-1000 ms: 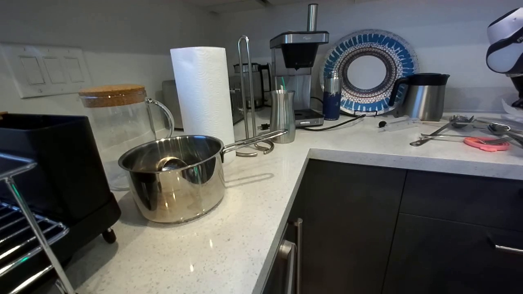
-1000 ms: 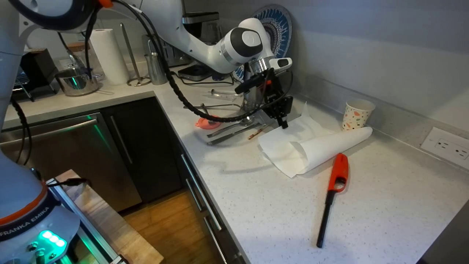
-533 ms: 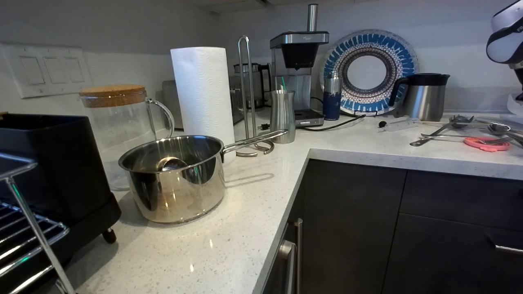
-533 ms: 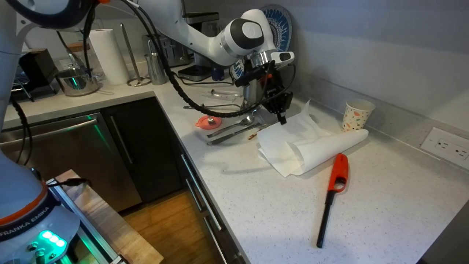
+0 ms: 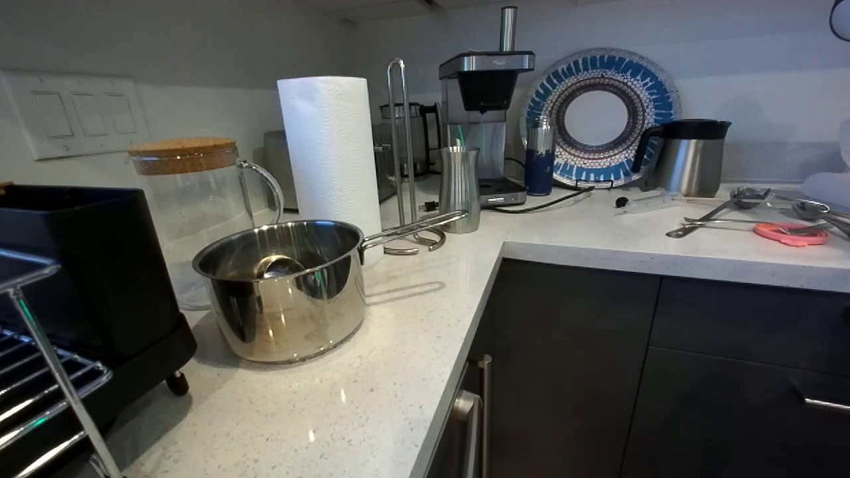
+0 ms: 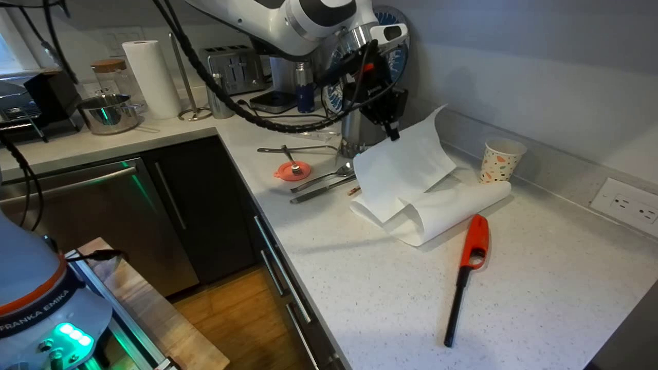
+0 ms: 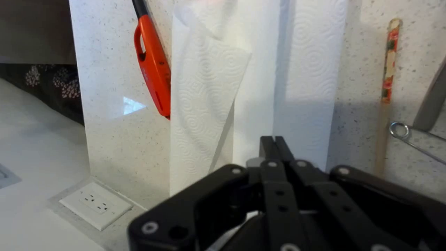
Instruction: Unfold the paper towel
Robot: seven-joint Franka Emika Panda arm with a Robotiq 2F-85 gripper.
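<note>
The white paper towel (image 6: 403, 169) lies on the counter in an exterior view. Its near part stays curled in a roll-like fold, while its far flap is raised in a slope up to my gripper. My gripper (image 6: 394, 134) is above the counter with its fingers shut on the edge of this flap. In the wrist view the fingertips (image 7: 273, 139) are together against the towel (image 7: 205, 94), which shows several folded layers running up the view. The exact pinch point is hidden behind the fingers. A pale piece of the towel shows at the right edge in an exterior view (image 5: 827, 186).
A red lighter (image 6: 474, 244) lies beside the towel's near side. A patterned paper cup (image 6: 503, 160) stands behind it by the wall. Metal utensils (image 6: 324, 187) and a coral lid (image 6: 293, 171) lie on the other side. A steel carafe (image 5: 690, 159) stands behind the arm.
My gripper has risen, drawing the towel's far flap up off the counter into a slope. The towel's curled part has shifted slightly toward the utensils.
</note>
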